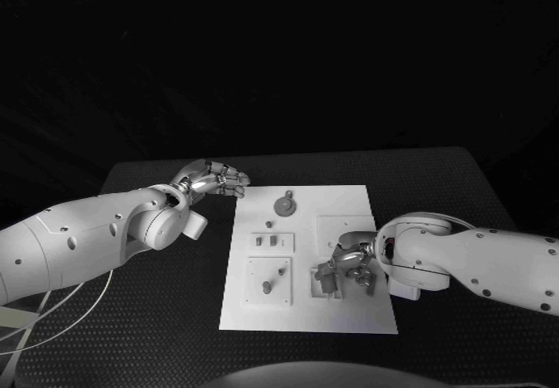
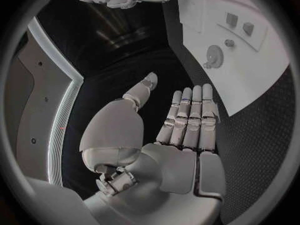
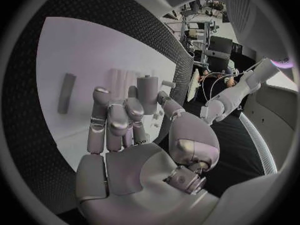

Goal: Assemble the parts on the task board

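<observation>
1. My right hand point(image 1: 347, 260) hangs over the near right part of the task board point(image 1: 305, 319), fingers pointing down at the board. I judge it sits here because this corner is where the work is: a small fixture stands under my fingers.

2. In the right wrist view my right hand point(image 3: 125, 130) has its fingers side by side and slightly bent, and a small cylindrical part point(image 3: 147, 92) rises just past the fingertips. I cannot tell whether I am pinching it or only touching it (the fingers hide the contact).

3. A slim flat part point(image 3: 65, 92) lies on the white board off to the side of my right hand, well apart from the fingers, untouched.

4. My left hand point(image 1: 212, 181) rests off the board, near its far left corner, above the black tabletop point(image 1: 140, 323). I keep it there, I think, so that it stays out of the right arm's way while remaining near enough to help.

5. In the left wrist view my left hand point(image 2: 178, 135) is flat, fingers straight and together, thumb out to the side, holding nothing.

6. The round disc part point(image 1: 284, 205) with its short stem lies on the far side of the board, nearest my left hand; the left wrist view shows the same disc point(image 2: 214, 55).

7. Two small upright parts point(image 1: 271, 241) stand in a raised block at the board's middle left, and two round pegs stand on the plate below them (both look unfinished to me, so much of the assembly remains).
</observation>
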